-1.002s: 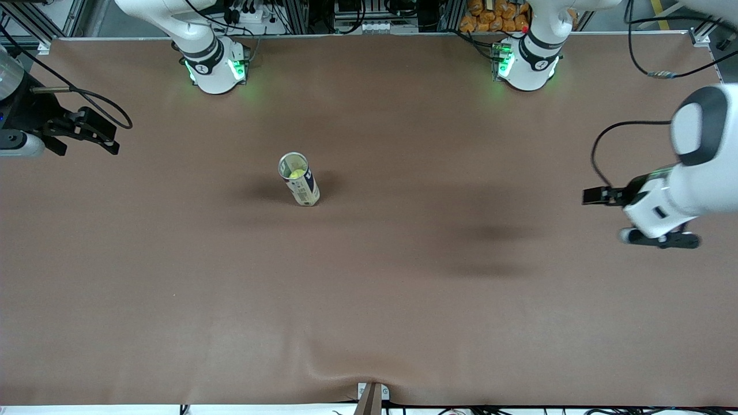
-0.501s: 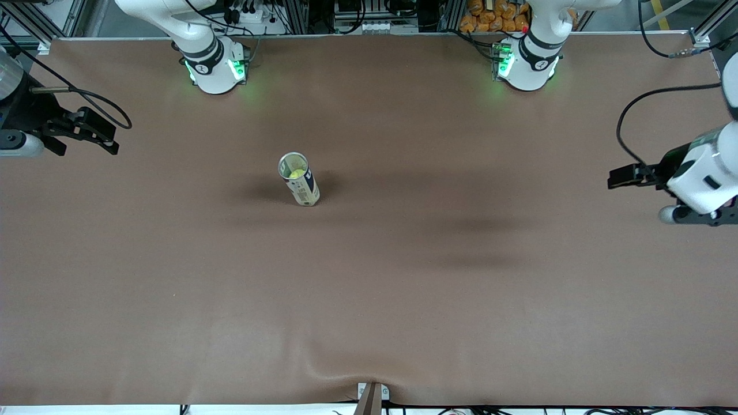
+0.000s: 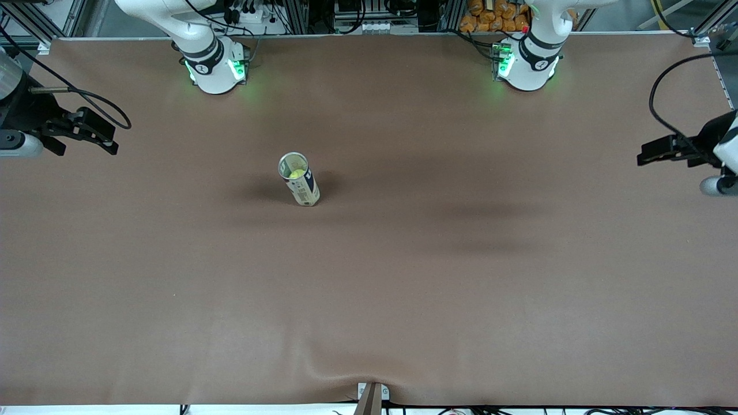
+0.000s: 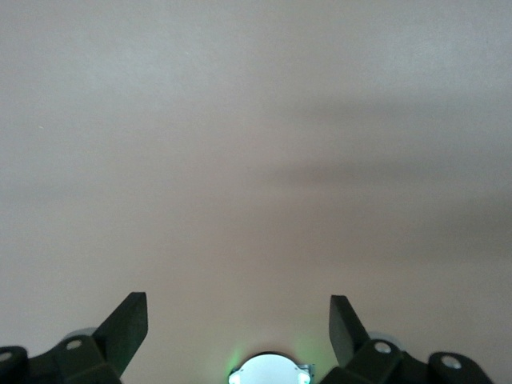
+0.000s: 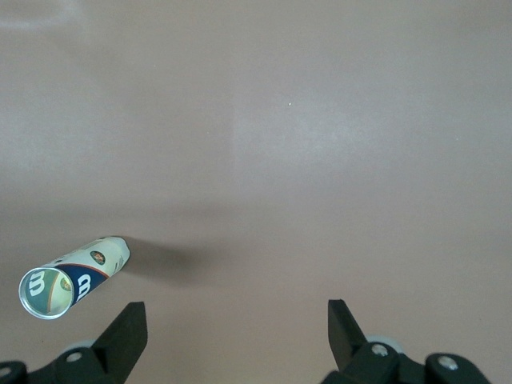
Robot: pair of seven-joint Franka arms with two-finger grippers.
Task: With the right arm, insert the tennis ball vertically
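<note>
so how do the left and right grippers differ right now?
The black left gripper hangs over the left arm's end of the brown table; the black right gripper over the right arm's end. The right wrist view shows the upright tennis-ball can; the left wrist view shows bare table and part of a white robot base. Both are open and hold nothing.

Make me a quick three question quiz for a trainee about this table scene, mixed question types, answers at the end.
1. True or false: the tennis ball tube lies on its side.
2. What sits inside the tube?
A. a tennis ball
B. a pen
C. nothing
3. Fill in: both the right hand and the left hand are ____ and hold nothing.

Key:
1. False, it stands upright on the table.
2. A, the tennis ball.
3. open
</note>
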